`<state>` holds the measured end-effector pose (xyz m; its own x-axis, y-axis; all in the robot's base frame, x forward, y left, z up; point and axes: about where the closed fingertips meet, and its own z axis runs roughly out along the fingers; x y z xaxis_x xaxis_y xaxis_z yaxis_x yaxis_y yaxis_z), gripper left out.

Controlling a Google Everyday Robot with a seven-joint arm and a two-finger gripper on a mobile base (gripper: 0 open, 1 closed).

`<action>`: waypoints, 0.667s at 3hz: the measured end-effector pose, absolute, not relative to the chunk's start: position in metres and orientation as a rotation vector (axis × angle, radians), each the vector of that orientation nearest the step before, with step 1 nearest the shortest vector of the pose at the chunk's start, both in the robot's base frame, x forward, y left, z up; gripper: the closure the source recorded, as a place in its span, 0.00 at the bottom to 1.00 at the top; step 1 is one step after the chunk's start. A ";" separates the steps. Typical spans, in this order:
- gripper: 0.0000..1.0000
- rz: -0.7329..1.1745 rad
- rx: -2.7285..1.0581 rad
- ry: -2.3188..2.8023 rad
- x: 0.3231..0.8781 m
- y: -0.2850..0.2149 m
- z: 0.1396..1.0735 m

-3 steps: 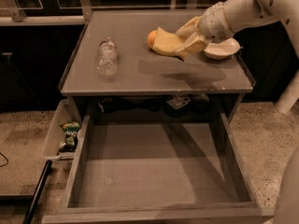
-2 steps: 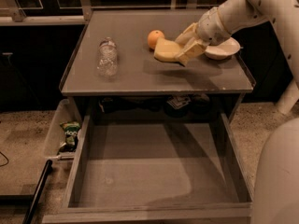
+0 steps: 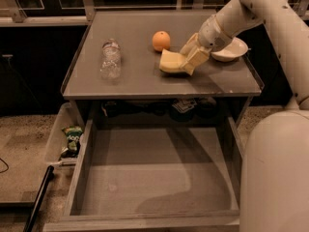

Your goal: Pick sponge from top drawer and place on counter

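Counter (image 3: 130, 83) now meets the lowered sponge (image 3: 169, 62), tool (image 3: 186, 65) gripping it.

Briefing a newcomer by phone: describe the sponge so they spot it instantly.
Find the grey counter above the open drawer. Near its middle, beside the orange, lies the sponge, with the gripper at its end toward the bowl. It is the only pale yellow flat slab; the orange is round, the bottle clear.

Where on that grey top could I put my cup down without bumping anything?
Bare room: the front strip of the counter, and between the water bottle and the orange. Crowded at right: the gripper grips the sponge beside the orange, white bowl behind.
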<state>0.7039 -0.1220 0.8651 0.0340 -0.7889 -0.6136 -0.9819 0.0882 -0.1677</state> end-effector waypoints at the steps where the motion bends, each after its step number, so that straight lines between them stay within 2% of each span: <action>1: 1.00 0.441 -1.750 1.845 0.706 -0.121 0.854; 2: 0.81 0.441 -1.750 1.845 0.706 -0.121 0.854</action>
<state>0.7060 -0.1212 0.8537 0.0023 -0.8044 -0.5941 -0.9860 0.0971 -0.1353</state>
